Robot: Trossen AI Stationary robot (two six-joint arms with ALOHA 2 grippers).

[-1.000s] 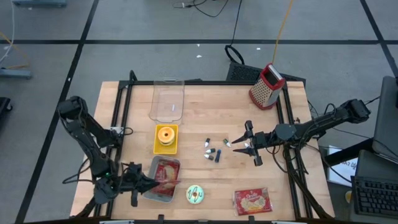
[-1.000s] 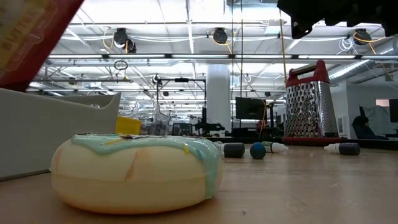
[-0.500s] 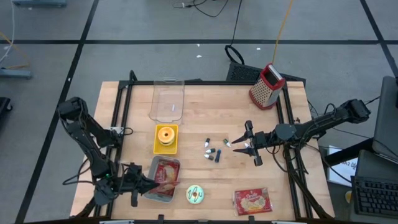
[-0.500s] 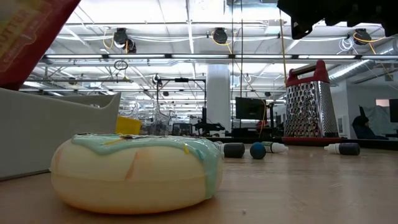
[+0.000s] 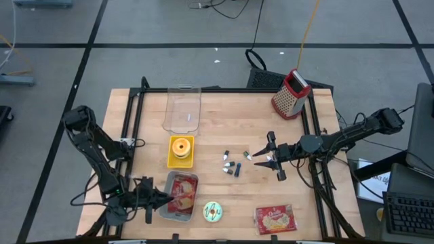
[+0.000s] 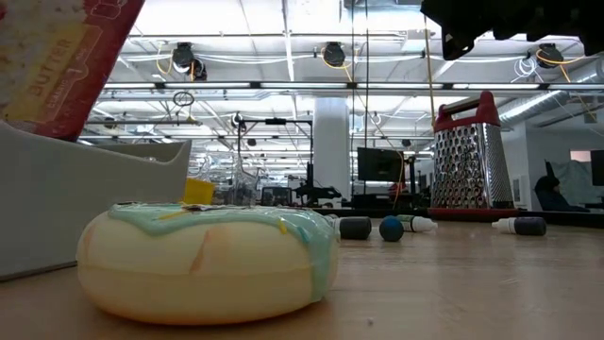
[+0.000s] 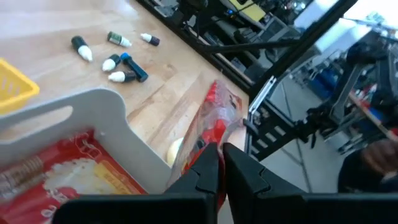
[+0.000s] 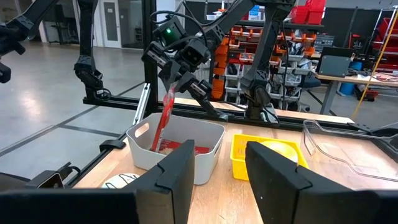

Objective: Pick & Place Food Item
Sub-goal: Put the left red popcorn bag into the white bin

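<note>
The left end effector (image 5: 165, 200) is at the table's (image 5: 298, 210) near-left corner, its fingers (image 7: 205, 167) clenched on the top edge of a red packet (image 8: 160, 121) that stands on end in the grey bin (image 5: 163, 211), its lower end down among the red packaging already lying there. In the left wrist view the two fingertips sit almost together with only the thin red film between them, and the packet reaches out ahead of the pinch, slanting across the bin toward the donut (image 6: 206, 263) side. The step in hand looks like the release into the bin. To do it well, I would lower the packet until its bottom edge bears on the contents, tip it toward the middle of the bin so it falls flat rather than over the rim, then part the fingers fully and lift straight up, clear of the wall, so nothing snags. The film may cling to one pad, so a slow retreat is wise. The right end effector (image 5: 270, 157) waits above the table's right-centre, just beside the scattered small bottles (image 5: 232, 165), its fingers set apart with nothing between them. A second red packet (image 5: 274, 219) lies flat near the front edge, well apart from both arms.
</note>
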